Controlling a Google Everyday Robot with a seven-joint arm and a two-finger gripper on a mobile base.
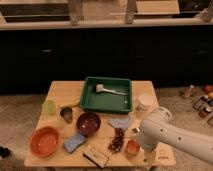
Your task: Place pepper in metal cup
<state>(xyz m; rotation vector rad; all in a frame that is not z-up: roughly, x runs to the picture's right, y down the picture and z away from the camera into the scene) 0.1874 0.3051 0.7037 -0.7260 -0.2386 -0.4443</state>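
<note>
The banana [70,104] is a slender yellow-green shape lying on the table's left side, just behind the metal cup [66,114], a small dark-grey cup standing upright between the pale green cup [49,106] and the dark red bowl [88,123]. My gripper [146,156] hangs at the end of the white arm [172,140] over the table's front right corner, mostly hidden by the arm. It is far to the right of both the banana and the metal cup, and I see nothing in it.
A green tray [88,97] with a white brush stands at the back middle. A whitish jar [145,102] is at the back right. An orange bowl [45,141], a blue sponge [75,142], grapes [118,140], an orange-red fruit [132,147] and a snack bar [96,156] line the front.
</note>
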